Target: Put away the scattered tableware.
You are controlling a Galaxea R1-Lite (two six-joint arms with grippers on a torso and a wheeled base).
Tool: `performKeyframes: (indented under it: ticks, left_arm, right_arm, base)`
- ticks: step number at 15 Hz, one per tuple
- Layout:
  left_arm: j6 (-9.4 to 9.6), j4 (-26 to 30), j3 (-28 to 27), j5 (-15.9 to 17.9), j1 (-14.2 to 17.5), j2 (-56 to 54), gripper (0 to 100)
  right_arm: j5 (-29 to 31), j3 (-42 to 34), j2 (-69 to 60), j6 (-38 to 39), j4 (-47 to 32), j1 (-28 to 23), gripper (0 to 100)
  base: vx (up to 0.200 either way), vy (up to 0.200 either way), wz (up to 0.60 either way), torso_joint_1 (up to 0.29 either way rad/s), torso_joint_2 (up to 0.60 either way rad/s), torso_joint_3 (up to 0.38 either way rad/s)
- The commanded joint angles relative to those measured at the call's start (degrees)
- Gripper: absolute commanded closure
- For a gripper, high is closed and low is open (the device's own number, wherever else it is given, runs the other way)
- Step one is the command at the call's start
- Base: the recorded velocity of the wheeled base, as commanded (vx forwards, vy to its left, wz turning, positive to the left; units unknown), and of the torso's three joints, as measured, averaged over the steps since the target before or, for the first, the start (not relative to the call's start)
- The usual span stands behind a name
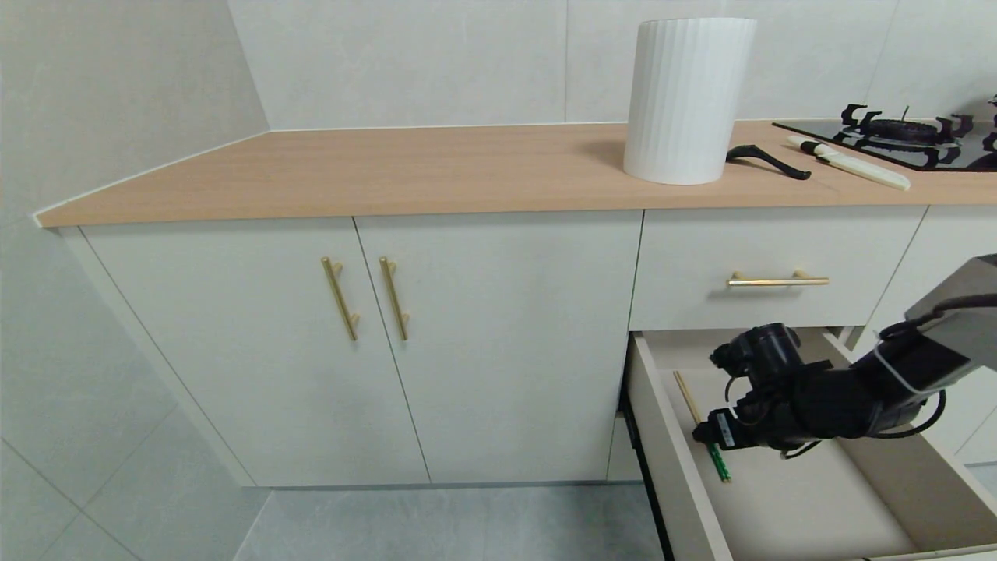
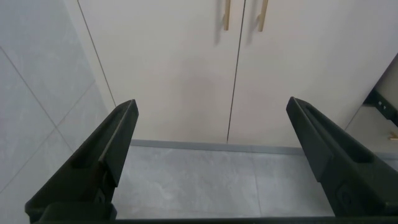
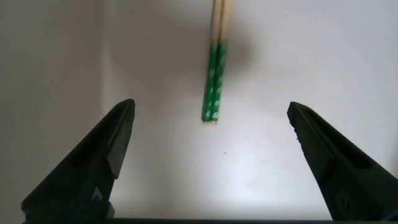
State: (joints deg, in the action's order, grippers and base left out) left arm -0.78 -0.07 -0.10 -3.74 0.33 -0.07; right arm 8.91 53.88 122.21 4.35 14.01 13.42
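Note:
A pair of wooden chopsticks [image 1: 720, 466] with green ends lies inside the open drawer [image 1: 668, 460] at the lower right, close to its left wall. My right gripper [image 1: 707, 435] hovers just above them, open and holding nothing; in the right wrist view the chopsticks [image 3: 214, 74] lie on the drawer floor beyond the gripper [image 3: 211, 165]. On the wooden counter a black-handled utensil [image 1: 767, 160] and a cream knife [image 1: 849, 164] lie beside a tall white ribbed container [image 1: 685, 101]. My left gripper [image 2: 211, 162] is open and faces the cabinet doors and the floor.
A gas hob [image 1: 903, 136] sits at the counter's far right. A shut drawer with a gold handle [image 1: 777, 280] is directly above the open one. Two cabinet doors with gold handles [image 1: 366, 296] stand to the left, over a grey tiled floor [image 1: 389, 530].

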Motion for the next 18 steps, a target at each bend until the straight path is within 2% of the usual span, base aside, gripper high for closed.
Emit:
performKeyframes:
  ticks: [1, 4, 7, 11, 18]
  left_arm:
    - [-0.10, 0.0, 0.0, 0.1, 0.0, 0.1, 0]
    - [-0.01, 0.0, 0.0, 0.0, 0.0, 0.1, 0]
    - [-0.10, 0.0, 0.0, 0.0, 0.0, 0.1, 0]
    - [-0.01, 0.0, 0.0, 0.0, 0.0, 0.1, 0]
    - [-0.01, 0.0, 0.0, 0.0, 0.0, 0.1, 0]
  right_arm:
    - [-0.5, -1.1, -9.0, -0.1, 0.0, -1.8, 0]
    - [-2.1, -2.0, -16.4, -0.2, 0.0, -3.1, 0]
    - [-2.4, -4.8, -21.8, -4.4, 0.1, -3.1, 0]
    - [-2.4, -5.5, -24.8, -4.7, 0.1, -3.1, 0]
    - [-2.4, -5.5, -25.7, -4.7, 0.1, -3.1, 0]
  base:
    - [0.000, 0.000, 0.00, 0.000, 0.00, 0.000]
    - [0.000, 0.000, 0.00, 0.000, 0.00, 0.000]
    - [0.000, 0.000, 0.00, 0.002, -0.03, -0.019]
    - [0.000, 0.000, 0.00, 0.028, -0.24, -0.301]
    - [0.000, 0.000, 0.00, 0.101, -0.50, -0.341]
